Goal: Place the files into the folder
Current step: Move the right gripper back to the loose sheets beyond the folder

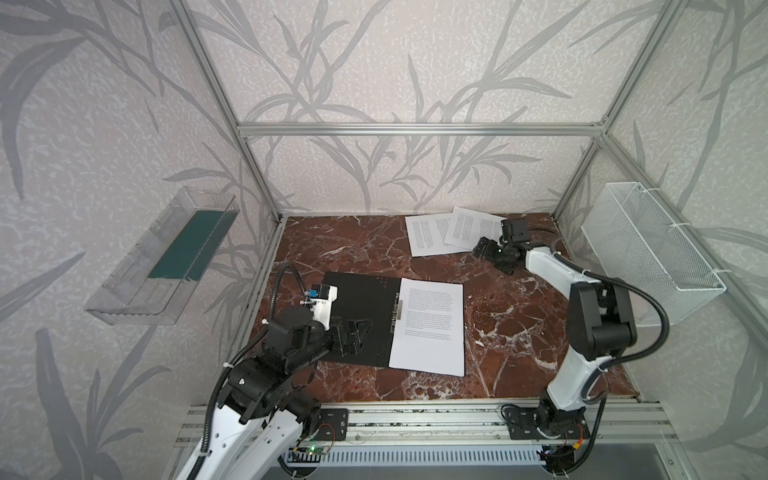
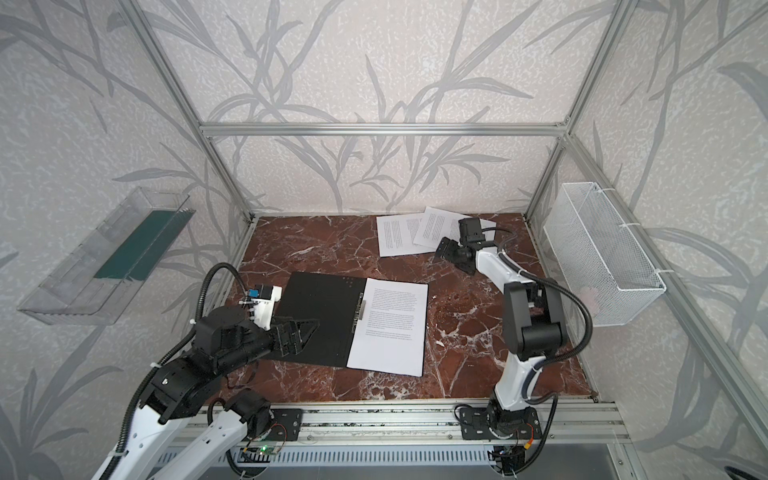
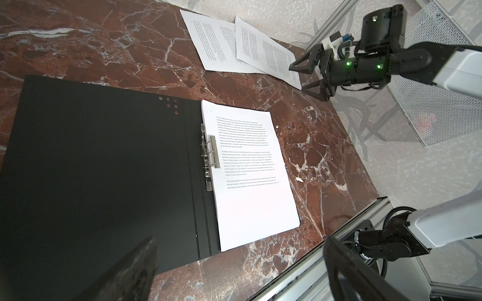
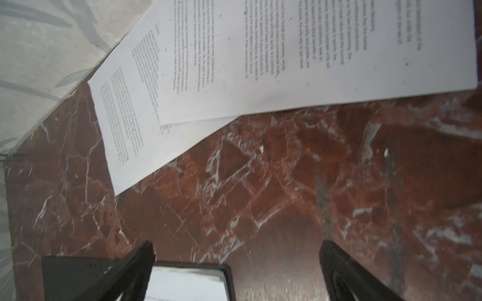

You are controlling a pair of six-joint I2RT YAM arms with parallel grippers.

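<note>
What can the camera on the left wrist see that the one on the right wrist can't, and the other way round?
Only the left wrist view shows the metal clip on the folder, the wire basket, and the right gripper from outside, open near the loose sheets. Only the right wrist view shows those two overlapping sheets close up, with bare table ahead of that gripper. Both show the marble table, the loose sheets, and the open black folder with a printed sheet on it, though the right wrist view catches only a blurred corner.
</note>
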